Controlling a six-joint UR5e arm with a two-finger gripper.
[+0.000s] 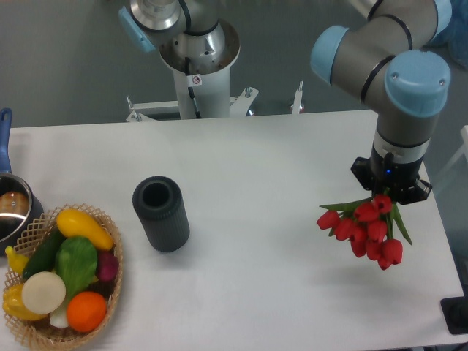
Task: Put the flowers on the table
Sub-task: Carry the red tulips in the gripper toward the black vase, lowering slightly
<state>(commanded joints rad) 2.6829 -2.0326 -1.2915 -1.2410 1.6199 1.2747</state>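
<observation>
Spanning frame, white tabletop (pixel 256 153). Wicker basket (pixel 110 292) at front-left edge holds mixed vegetables; dark ribbed vase (pixel 161 213) beside it, mouth empty. Jaws closed on stems — flowers (pixel 365 228) hang near right edge, bare tabletop between vase and blooms.

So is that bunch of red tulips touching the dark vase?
Apart. The fixed camera shows the flowers hanging under the gripper at the right, with a wide stretch of bare table between them and the vase.
</observation>
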